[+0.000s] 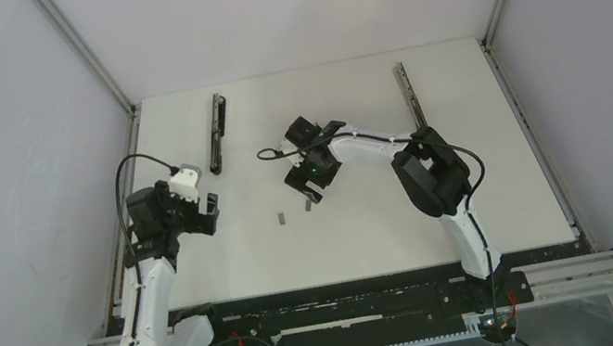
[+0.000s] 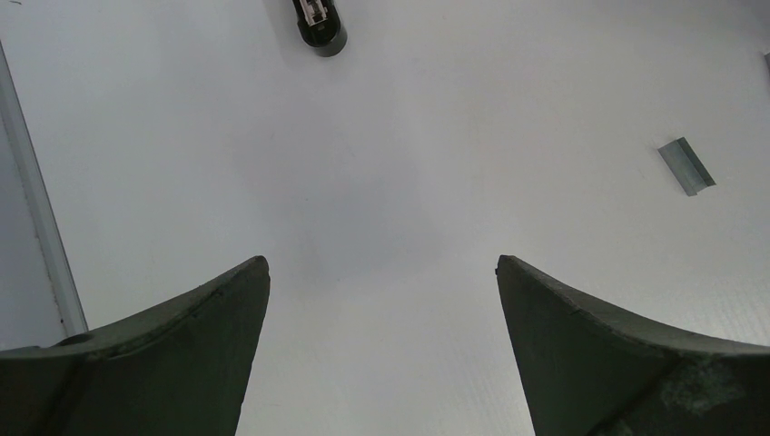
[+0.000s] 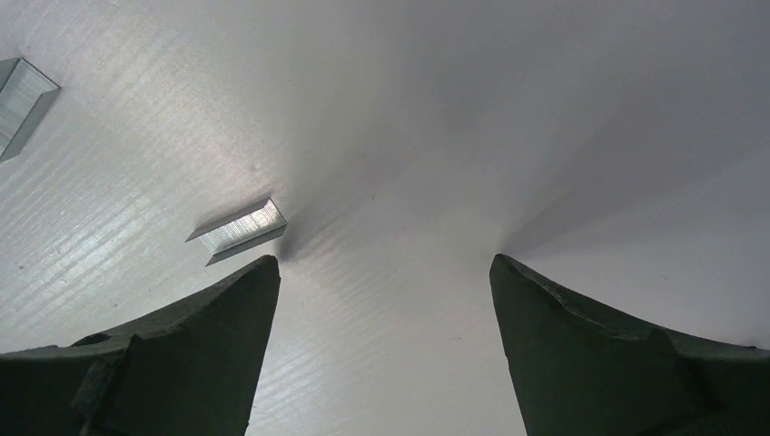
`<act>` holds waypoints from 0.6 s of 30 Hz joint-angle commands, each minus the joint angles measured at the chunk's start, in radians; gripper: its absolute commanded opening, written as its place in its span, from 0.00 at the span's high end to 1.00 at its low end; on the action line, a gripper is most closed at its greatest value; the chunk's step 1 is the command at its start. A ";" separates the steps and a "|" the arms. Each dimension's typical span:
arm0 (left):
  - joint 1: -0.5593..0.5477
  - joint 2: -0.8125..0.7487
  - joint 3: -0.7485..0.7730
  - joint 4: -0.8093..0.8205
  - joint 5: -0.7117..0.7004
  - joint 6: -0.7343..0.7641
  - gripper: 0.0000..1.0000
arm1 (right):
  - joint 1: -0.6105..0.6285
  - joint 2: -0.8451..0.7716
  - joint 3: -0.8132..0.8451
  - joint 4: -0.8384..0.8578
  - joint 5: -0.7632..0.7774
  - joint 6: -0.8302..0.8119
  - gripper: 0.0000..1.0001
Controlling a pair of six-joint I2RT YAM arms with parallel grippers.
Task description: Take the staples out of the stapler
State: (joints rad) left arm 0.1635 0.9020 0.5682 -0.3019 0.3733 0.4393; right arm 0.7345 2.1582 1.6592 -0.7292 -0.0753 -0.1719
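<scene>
Two short grey strips of staples lie on the white table: one point(image 1: 280, 218) in the open, one point(image 1: 306, 204) at my right gripper's fingertips. The right wrist view shows the near strip point(image 3: 238, 232) just beyond my left finger, and the other strip point(image 3: 18, 100) at the far left edge. My right gripper point(image 1: 307, 190) point(image 3: 383, 263) is open and empty, low over the table. A long black stapler point(image 1: 218, 133) lies opened flat at the back left; its end point(image 2: 320, 25) shows in the left wrist view. My left gripper point(image 1: 213, 213) point(image 2: 381, 272) is open and empty, with a staple strip point(image 2: 687, 165) off to its right.
A second long, thin black-and-metal stapler point(image 1: 407, 95) lies at the back right, behind my right arm's elbow point(image 1: 431, 173). A metal rail point(image 2: 36, 200) runs along the table's left edge. Grey walls enclose the table on three sides.
</scene>
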 commanded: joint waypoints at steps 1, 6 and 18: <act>0.010 -0.017 0.006 0.014 0.024 0.020 0.00 | 0.012 0.011 0.044 0.004 0.022 0.008 0.13; 0.010 -0.018 0.006 0.014 0.026 0.020 0.00 | 0.019 0.040 0.065 0.011 0.048 0.021 0.13; 0.010 -0.015 0.006 0.014 0.026 0.019 0.00 | 0.048 0.096 0.133 0.016 -0.045 0.028 0.12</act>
State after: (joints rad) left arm 0.1642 0.9020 0.5682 -0.3019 0.3740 0.4397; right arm 0.7528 2.2360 1.7653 -0.7265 -0.0689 -0.1497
